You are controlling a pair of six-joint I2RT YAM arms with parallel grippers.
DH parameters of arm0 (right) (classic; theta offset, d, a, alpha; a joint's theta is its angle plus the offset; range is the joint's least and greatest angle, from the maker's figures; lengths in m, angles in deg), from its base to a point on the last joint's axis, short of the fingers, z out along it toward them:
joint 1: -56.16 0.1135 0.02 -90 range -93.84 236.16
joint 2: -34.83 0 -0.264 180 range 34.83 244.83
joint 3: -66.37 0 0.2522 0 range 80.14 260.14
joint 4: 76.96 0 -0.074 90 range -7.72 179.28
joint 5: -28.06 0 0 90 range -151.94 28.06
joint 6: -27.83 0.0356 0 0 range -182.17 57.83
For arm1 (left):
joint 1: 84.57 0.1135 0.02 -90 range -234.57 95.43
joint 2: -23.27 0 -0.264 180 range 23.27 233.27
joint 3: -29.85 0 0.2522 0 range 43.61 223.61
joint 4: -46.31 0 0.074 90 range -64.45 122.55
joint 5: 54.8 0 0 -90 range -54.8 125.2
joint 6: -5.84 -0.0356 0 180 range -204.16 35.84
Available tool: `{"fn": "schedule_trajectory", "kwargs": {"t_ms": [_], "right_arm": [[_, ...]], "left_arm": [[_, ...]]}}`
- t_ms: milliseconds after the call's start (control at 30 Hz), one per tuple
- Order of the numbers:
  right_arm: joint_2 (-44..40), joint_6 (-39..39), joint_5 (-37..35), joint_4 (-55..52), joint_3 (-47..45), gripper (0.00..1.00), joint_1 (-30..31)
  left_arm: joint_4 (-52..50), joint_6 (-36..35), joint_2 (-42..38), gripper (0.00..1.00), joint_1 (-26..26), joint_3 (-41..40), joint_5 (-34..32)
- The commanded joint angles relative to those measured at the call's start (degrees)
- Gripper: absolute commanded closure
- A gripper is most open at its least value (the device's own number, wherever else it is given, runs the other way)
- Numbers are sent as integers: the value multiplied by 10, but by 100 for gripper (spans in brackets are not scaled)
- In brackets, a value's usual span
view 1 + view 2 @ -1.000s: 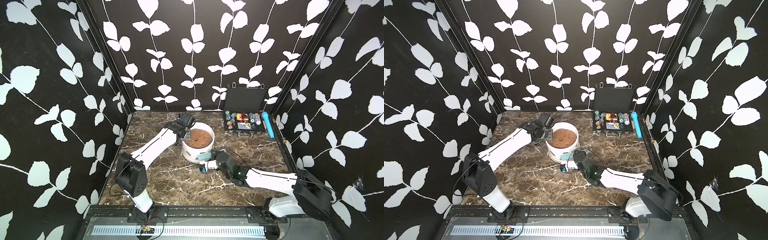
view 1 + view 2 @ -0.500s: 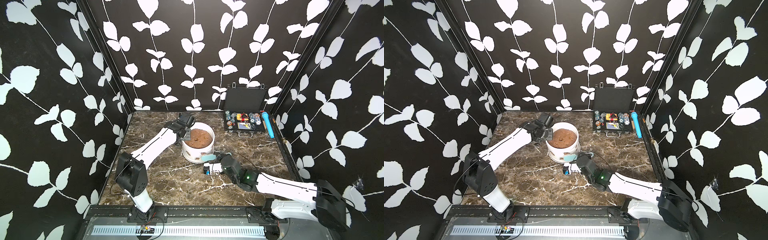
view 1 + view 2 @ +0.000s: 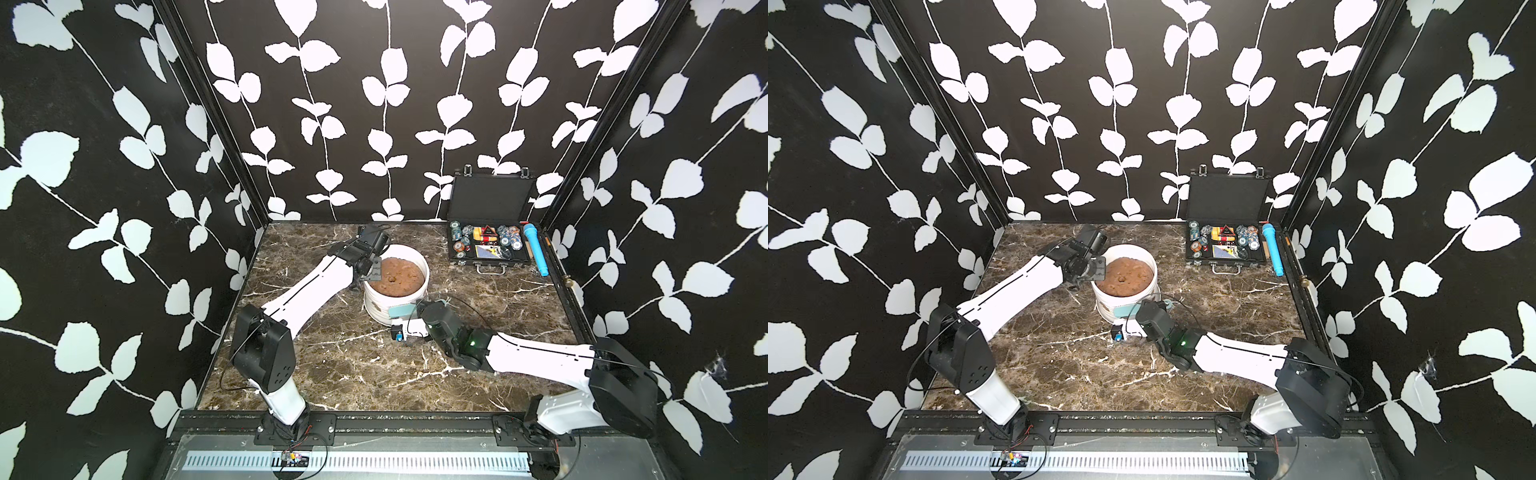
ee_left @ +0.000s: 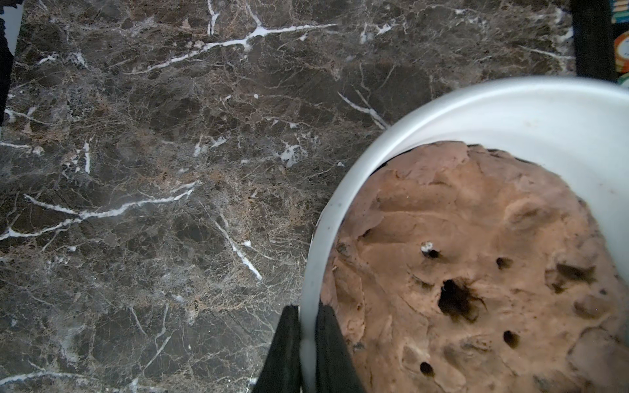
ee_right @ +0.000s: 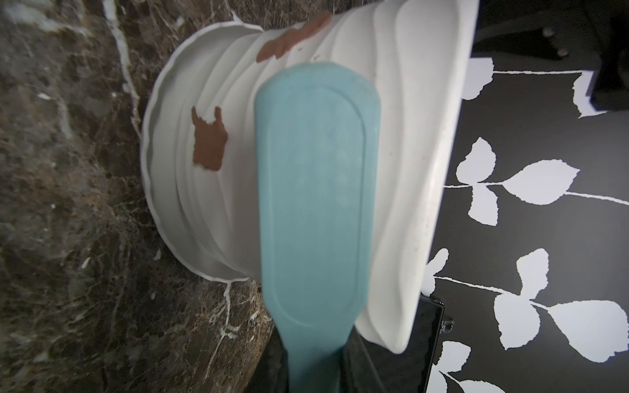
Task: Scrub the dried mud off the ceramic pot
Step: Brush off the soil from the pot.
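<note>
A white ribbed ceramic pot (image 3: 376,305) stands upright on a brown marble table (image 3: 374,374), between two robot arms. The left claw (image 4: 307,311) is clenched on the pot's rim. One black finger is outside the wall and one inside, just beside the brown soil mound (image 4: 476,272) that fills the pot.

Roughly across the pot from it, the right claw (image 5: 315,371) grasps the handle of a pale teal scrubbing brush (image 5: 316,187). The brush head lies along the pot's outer wall, straight ahead of this claw. Its smooth back faces the wrist camera, so the bristles are hidden.

Two reddish-brown blotches of dried mud (image 5: 209,143) cling to the ribs. One sits low on the wall near the flared base, to one side of the brush head and apart from it. The other lies just past the brush tip, farther from the right claw.

Well apart from both claws, in the far corner of the table beyond the right claw, an open black poker chip case (image 3: 486,249) lies with a blue microphone (image 3: 536,253) just beside it.
</note>
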State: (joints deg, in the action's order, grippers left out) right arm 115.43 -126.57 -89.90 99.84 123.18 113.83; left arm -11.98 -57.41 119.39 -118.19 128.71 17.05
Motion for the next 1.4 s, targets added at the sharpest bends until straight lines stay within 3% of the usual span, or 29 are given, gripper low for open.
{"fn": "schedule_trajectory", "kwargs": {"t_ms": [0, 433, 600, 833, 1167, 1367], "right_arm": [[-24, 34, -37, -19, -4, 100, -25], [-92, 105, -78, -165, -38, 100, -29], [-116, 93, -29, -156, -27, 100, -1], [-13, 88, 14, -91, 28, 100, 44], [106, 109, -22, -81, 94, 100, 50], [163, 149, -93, -91, 114, 100, 44]], "left_arm": [[-1, -23, 7, 100, 0, -1, 22], [-5, -32, 5, 100, 2, 0, 21], [1, -28, 9, 100, 2, 1, 30], [5, -20, 9, 100, 2, -5, 38], [6, -11, 14, 100, 3, -4, 41], [7, -14, 20, 100, 2, -5, 46]]}}
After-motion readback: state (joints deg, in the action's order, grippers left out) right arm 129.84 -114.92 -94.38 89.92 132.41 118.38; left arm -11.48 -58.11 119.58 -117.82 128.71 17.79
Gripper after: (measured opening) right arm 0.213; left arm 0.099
